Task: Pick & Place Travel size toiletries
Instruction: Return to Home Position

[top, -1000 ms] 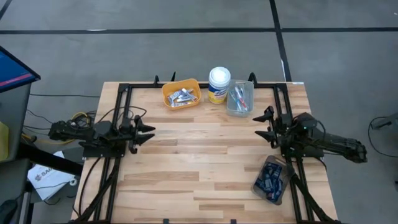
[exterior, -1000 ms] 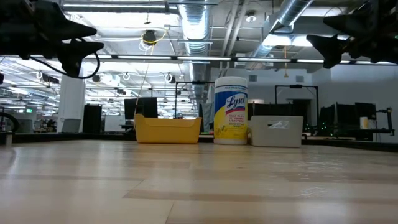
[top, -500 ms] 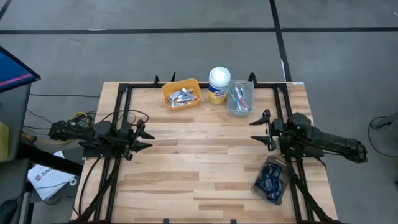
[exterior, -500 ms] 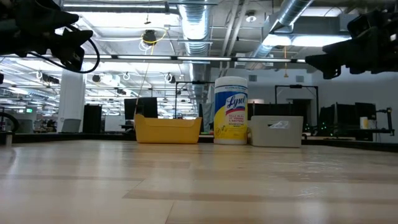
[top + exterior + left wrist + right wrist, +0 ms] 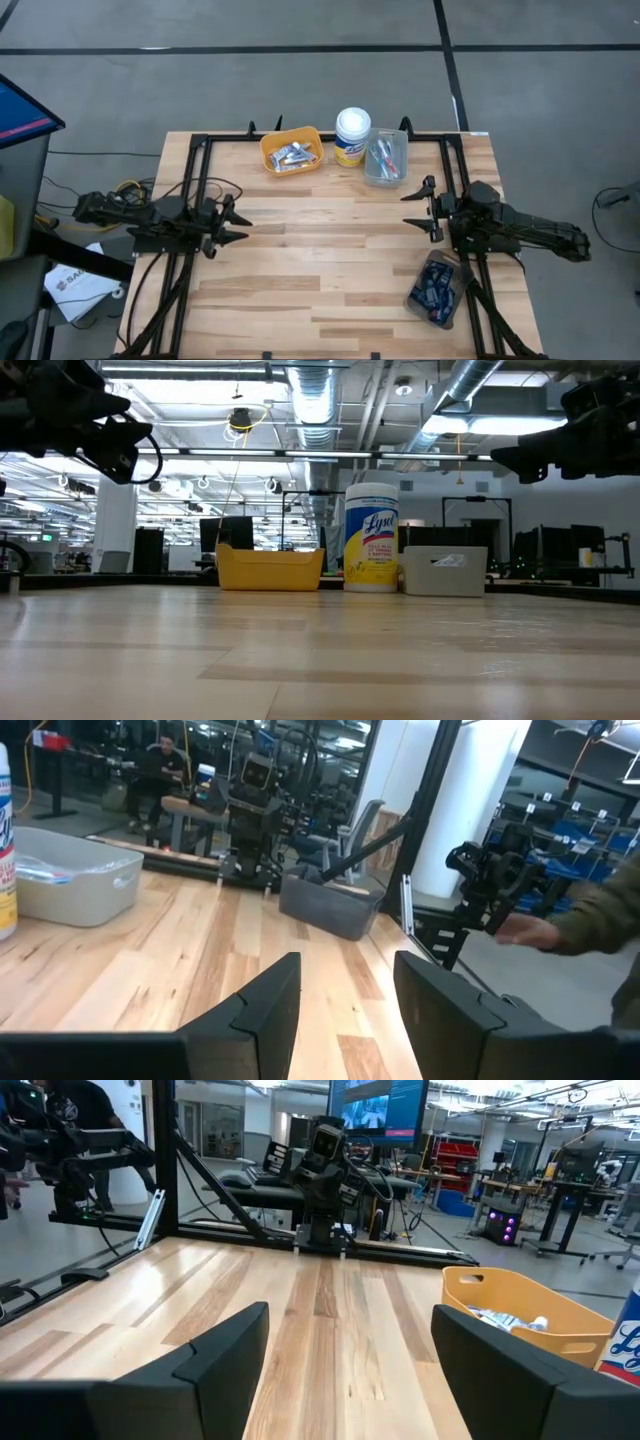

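Your left gripper (image 5: 243, 222) hangs spread and empty over the left side of the pale wooden table (image 5: 320, 270), your right gripper (image 5: 410, 210) likewise opposite; small white-and-blue toiletry tubes (image 5: 293, 154) lie in the yellow plastic bin (image 5: 266, 151), flat navy packets (image 5: 435, 288) beside your right arm

Robotics lab hall: ceiling ducts (image 5: 315, 400), monitor (image 5: 385, 1105)

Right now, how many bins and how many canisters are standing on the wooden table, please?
Bins: 3 (yellow bin, clear bin, dark bin)
Canister: 1
Total: 4
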